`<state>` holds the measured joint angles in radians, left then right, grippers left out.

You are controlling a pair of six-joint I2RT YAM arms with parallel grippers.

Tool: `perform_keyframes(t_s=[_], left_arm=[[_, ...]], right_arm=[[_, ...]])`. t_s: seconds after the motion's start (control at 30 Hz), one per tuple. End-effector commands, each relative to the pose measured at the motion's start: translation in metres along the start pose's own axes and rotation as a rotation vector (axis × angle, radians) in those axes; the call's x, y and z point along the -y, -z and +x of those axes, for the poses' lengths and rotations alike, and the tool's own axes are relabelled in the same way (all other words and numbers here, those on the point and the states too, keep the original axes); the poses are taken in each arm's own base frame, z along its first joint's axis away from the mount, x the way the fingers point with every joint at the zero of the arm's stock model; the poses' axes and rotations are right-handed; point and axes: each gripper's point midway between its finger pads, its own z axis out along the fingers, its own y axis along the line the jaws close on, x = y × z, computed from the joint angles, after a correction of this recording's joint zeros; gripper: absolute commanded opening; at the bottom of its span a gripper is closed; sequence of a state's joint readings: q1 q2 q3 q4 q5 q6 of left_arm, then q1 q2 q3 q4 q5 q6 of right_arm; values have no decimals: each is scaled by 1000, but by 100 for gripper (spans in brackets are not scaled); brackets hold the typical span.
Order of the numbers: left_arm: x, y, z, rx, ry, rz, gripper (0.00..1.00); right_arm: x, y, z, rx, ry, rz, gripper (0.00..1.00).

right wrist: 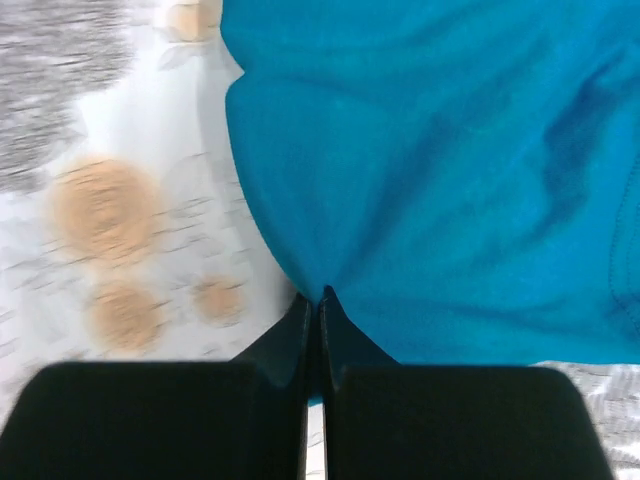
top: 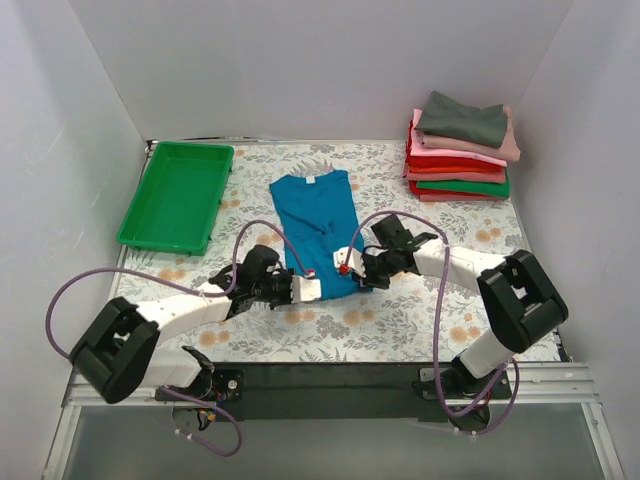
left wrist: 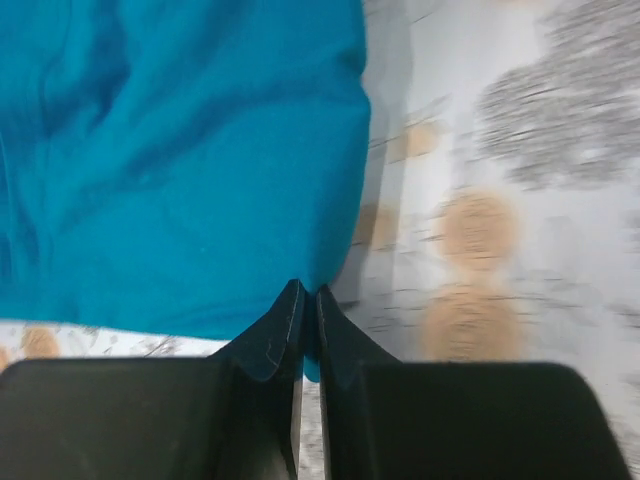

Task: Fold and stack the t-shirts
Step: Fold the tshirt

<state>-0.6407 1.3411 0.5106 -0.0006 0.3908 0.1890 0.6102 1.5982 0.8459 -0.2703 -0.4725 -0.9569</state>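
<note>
A teal-blue t-shirt [top: 315, 225] lies lengthwise on the flowered cloth, sleeves folded in, its small white neck label at the far end. My left gripper [top: 312, 289] is shut on the shirt's near left hem corner [left wrist: 330, 240]. My right gripper [top: 347, 268] is shut on the near right hem corner [right wrist: 300, 250]. Both corners are pinched between the black fingertips [left wrist: 290, 310] and lifted a little off the cloth. A stack of folded shirts [top: 460, 150], grey on top, then pink, red and green, stands at the far right.
A green plastic tray [top: 178, 195] stands at the far left. The flowered tablecloth [top: 420, 320] covers the table between white walls. Purple cables loop over both arms.
</note>
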Motion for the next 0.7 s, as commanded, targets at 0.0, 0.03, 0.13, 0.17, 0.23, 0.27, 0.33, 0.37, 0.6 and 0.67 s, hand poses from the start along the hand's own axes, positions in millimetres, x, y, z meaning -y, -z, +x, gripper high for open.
perform_keyframes(t_s=[0.0, 0.03, 0.13, 0.17, 0.23, 0.27, 0.33, 0.37, 0.6, 0.67], left_arm=[[58, 21, -13, 13, 69, 168, 0], [76, 23, -19, 20, 59, 216, 0], [103, 39, -31, 31, 86, 276, 0], [108, 44, -35, 36, 114, 283, 0], [113, 56, -43, 59, 134, 279, 0], [110, 60, -46, 66, 137, 263, 0], [103, 69, -53, 97, 124, 212, 0], [93, 72, -54, 91, 116, 162, 0], [14, 75, -67, 87, 47, -127, 0], [-6, 70, -63, 79, 70, -158, 0]], right_arm=[[-66, 25, -15, 63, 6, -230, 1], [-78, 31, -22, 86, 59, -267, 1], [-121, 42, -11, 38, 51, -369, 1], [-129, 46, -15, 46, 83, -373, 1], [-138, 50, -14, 41, 93, -373, 1], [-134, 53, -19, 49, 106, -350, 1], [-117, 59, -27, 33, 131, -289, 1], [-107, 61, -31, 25, 139, -258, 1], [-6, 82, -75, 37, 87, -49, 1], [22, 81, -74, 32, 49, -13, 1]])
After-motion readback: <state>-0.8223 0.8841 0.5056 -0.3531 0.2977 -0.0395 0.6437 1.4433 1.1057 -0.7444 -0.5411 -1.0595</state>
